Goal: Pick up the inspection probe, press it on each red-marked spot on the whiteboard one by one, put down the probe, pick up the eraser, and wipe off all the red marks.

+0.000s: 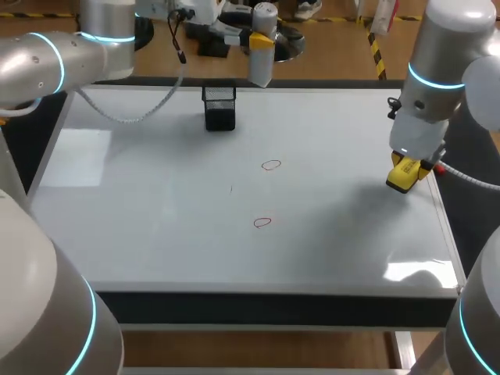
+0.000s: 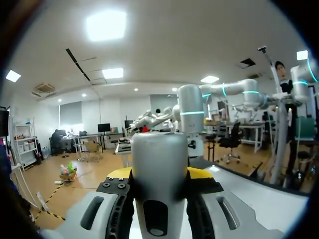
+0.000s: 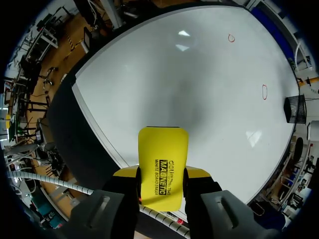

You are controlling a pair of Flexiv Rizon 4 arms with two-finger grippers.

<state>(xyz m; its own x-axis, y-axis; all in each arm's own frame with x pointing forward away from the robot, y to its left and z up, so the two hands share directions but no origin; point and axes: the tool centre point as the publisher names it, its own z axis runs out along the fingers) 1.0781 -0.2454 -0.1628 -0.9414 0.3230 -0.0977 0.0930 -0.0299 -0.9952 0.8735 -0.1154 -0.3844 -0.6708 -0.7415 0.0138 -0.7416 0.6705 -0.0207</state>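
Observation:
My left gripper (image 1: 262,41) hangs above the whiteboard's far edge, shut on the grey cylindrical probe (image 1: 260,69), which stands upright. In the left wrist view the probe (image 2: 159,149) fills the space between the yellow tips of that gripper (image 2: 159,174). Over the whiteboard's right side, my right gripper (image 1: 406,173) is shut on the yellow eraser (image 1: 401,180). The right wrist view has the eraser (image 3: 163,149) sticking out between that gripper's (image 3: 162,174) fingers. Two red ovals are drawn mid-board, the far mark (image 1: 271,165) and the near mark (image 1: 262,223); they appear as the near mark (image 3: 231,38) and the far mark (image 3: 264,91).
The whiteboard (image 1: 156,195) covers the tabletop. A black mesh holder (image 1: 219,107) stands near its far edge, left of the probe, also seen as the holder (image 3: 295,108) in the right wrist view.

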